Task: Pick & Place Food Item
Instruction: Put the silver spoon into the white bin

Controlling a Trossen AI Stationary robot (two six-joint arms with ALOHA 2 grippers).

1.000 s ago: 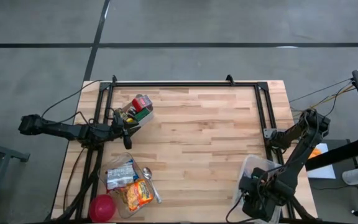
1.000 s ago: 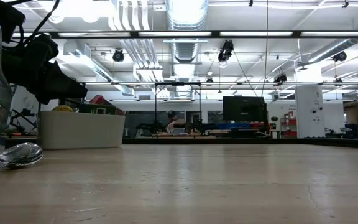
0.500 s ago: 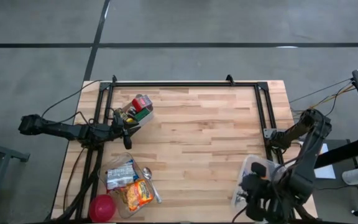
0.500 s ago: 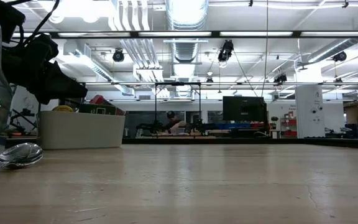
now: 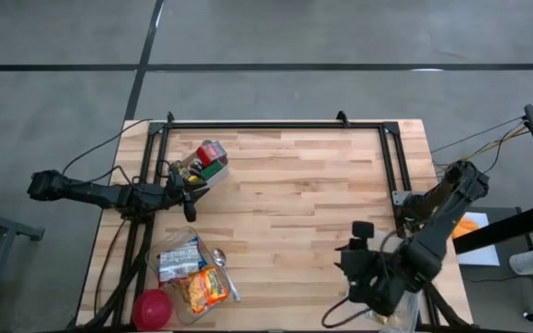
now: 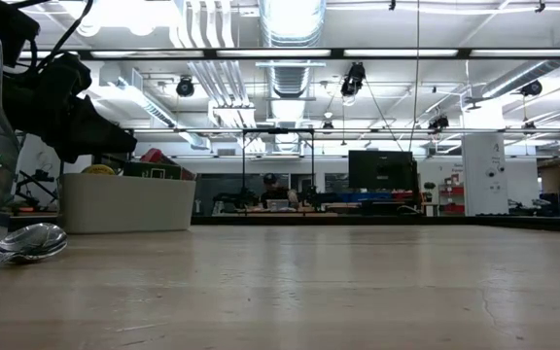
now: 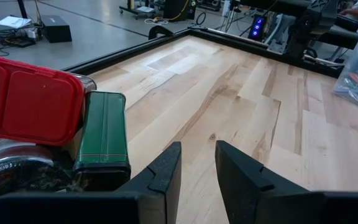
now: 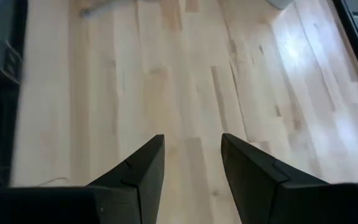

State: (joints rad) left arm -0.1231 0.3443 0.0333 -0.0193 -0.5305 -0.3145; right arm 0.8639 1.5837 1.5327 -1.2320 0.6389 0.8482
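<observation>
While the right gripper [image 5: 345,262] hangs part-open and empty, well apart from the food packets [image 5: 192,273], reaching is the step; next, cross toward them.

We see the left pincer [image 7: 194,171] low at the worktop's [image 5: 294,185] left edge, its arm stretched flat from outside, fingers parted by a narrow gap with nothing between them. The right pincer [image 8: 188,168] hangs over the worktop's near right corner, arm folded, fingers apart and empty.
</observation>
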